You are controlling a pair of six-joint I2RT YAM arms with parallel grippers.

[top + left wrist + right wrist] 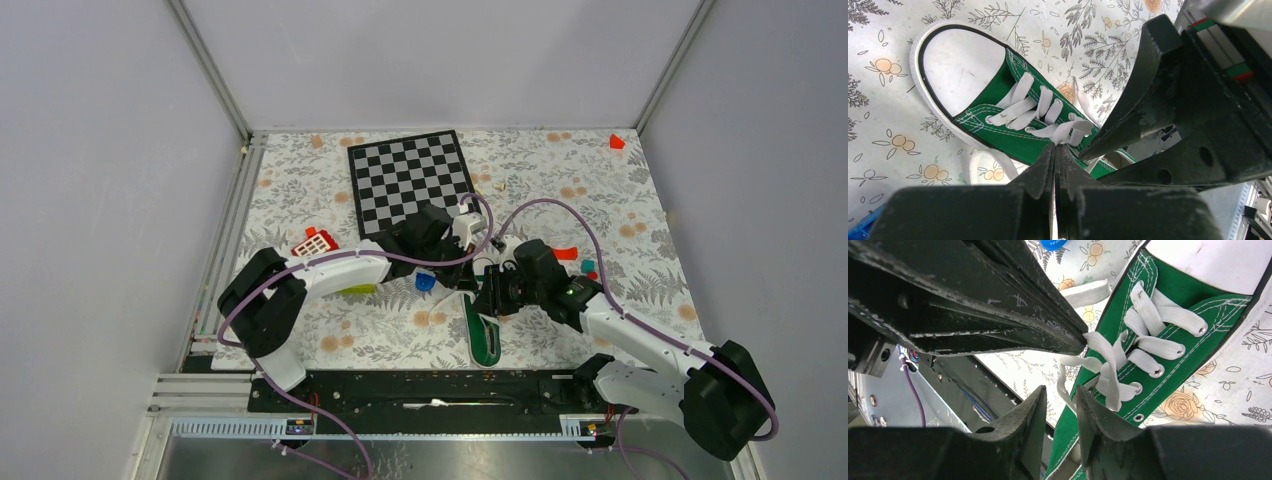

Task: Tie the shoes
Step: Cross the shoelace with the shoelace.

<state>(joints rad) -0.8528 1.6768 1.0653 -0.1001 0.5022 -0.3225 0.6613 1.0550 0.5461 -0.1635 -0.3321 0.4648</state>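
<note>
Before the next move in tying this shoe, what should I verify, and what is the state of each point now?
1. Left gripper shut on the lace: ok.
2. Right gripper jaws apart, ready to take a strand: ok.
3. A strand sits deep enough in the right gripper: cannot tell; it hangs at the mouth of the gap.
4. Shoe stands sole down on the table: ok.
5. Bow tied: not ok; the lace ends are loose, one lying on the table.
</note>
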